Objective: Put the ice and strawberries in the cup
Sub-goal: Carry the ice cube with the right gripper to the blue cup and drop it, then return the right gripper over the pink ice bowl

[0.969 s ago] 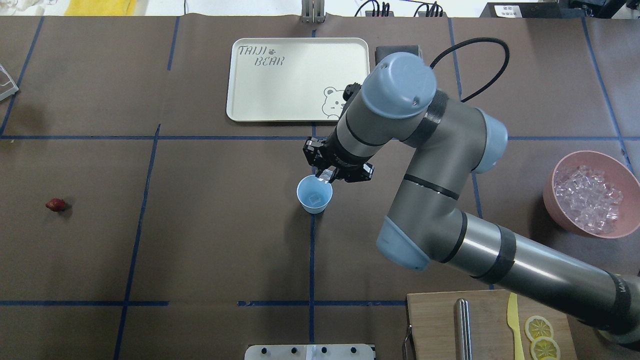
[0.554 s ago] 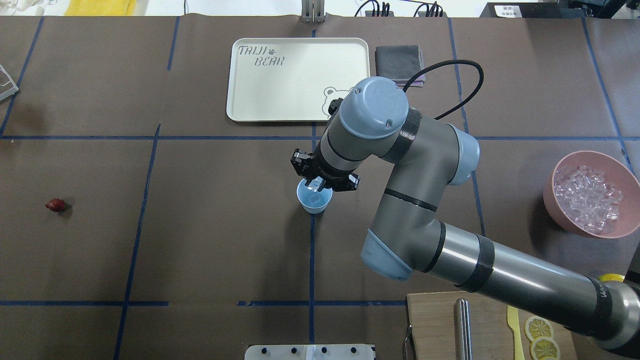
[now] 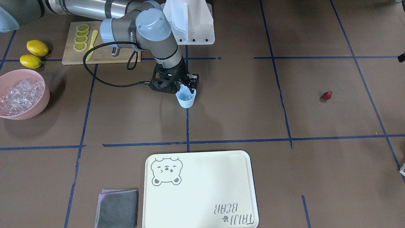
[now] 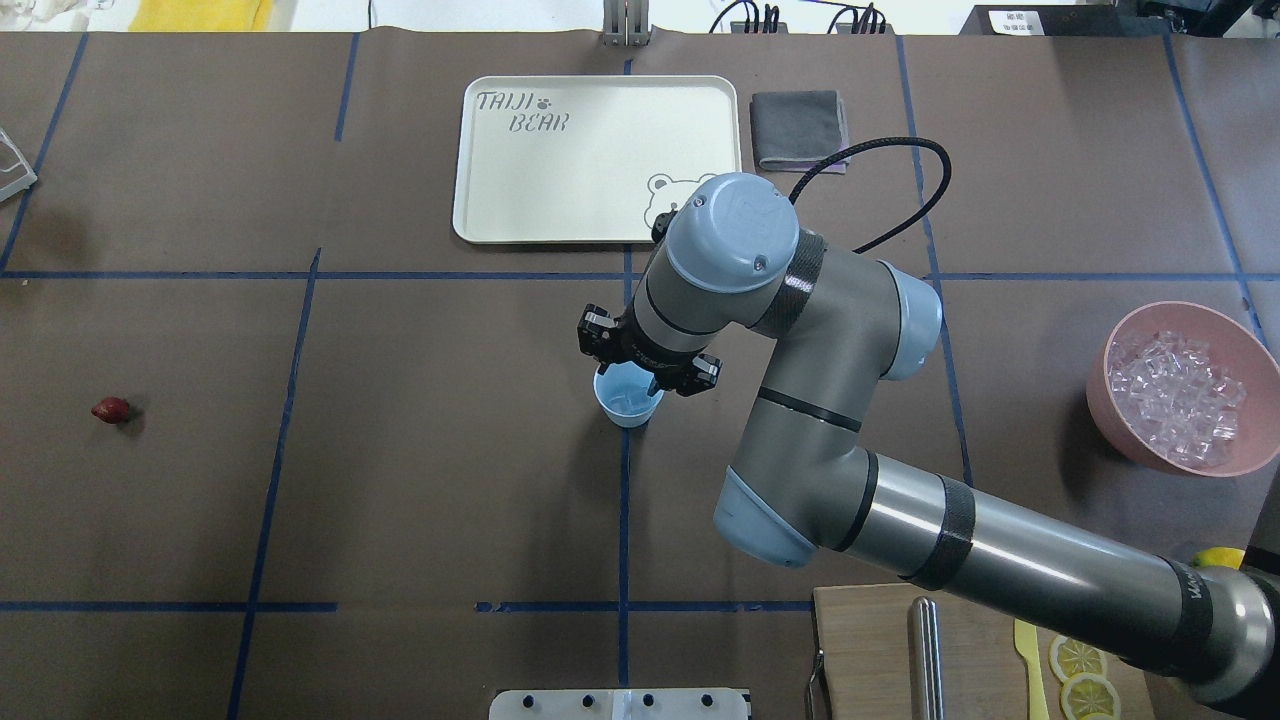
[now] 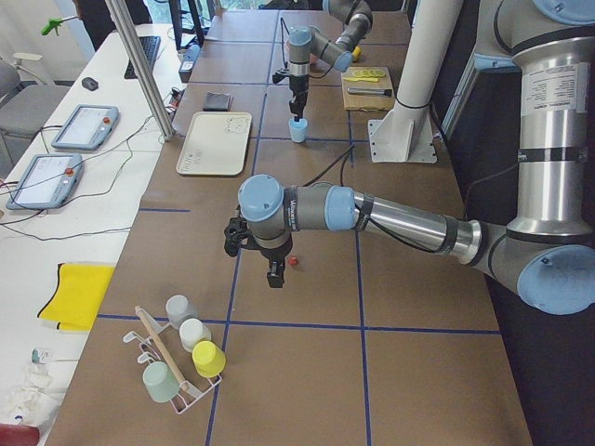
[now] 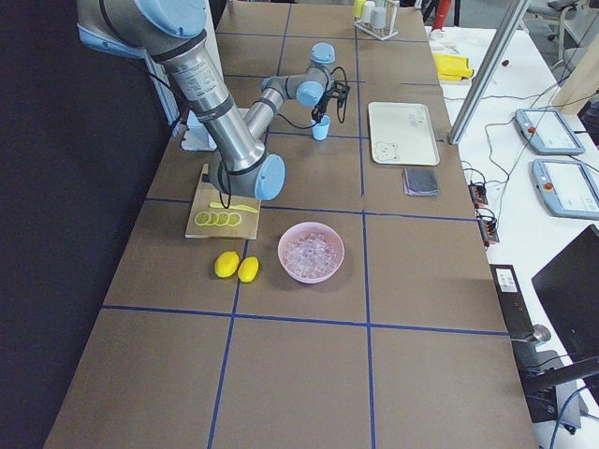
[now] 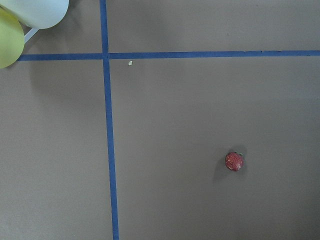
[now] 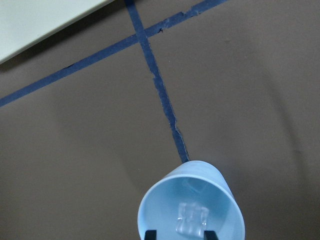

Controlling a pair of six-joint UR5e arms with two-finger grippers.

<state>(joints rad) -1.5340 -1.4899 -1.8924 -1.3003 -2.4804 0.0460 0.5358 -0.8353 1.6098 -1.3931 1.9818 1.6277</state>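
Note:
The pale-blue cup (image 4: 627, 400) stands at the table's middle on a blue tape line, with one ice cube at its bottom. My right gripper (image 4: 642, 378) hangs just over its mouth. In the right wrist view its fingertips (image 8: 148, 234) flank a clear ice cube (image 8: 192, 219) in the cup (image 8: 160, 200); it is opening and has let go of that cube. More ice (image 4: 1180, 395) fills the pink bowl (image 4: 1112, 425) at the right. The strawberry (image 4: 111, 409) lies alone at the far left, also in the left wrist view (image 7: 234, 161). My left gripper (image 5: 272, 277) hovers beside it; I cannot tell if it is open.
A cream bear tray (image 4: 590, 160) and a grey cloth (image 4: 798, 128) lie behind the cup. A cutting board (image 4: 870, 640) with lemon slices and a yellow knife sits at the front right, with two lemons (image 3: 37, 47) beside it. A rack of cups (image 5: 181, 358) stands at the left end.
My right arm swung left and lowered, carrying the ice cube from the cup's far-right rim to over its mouth. The cup and the strawberry have not moved.

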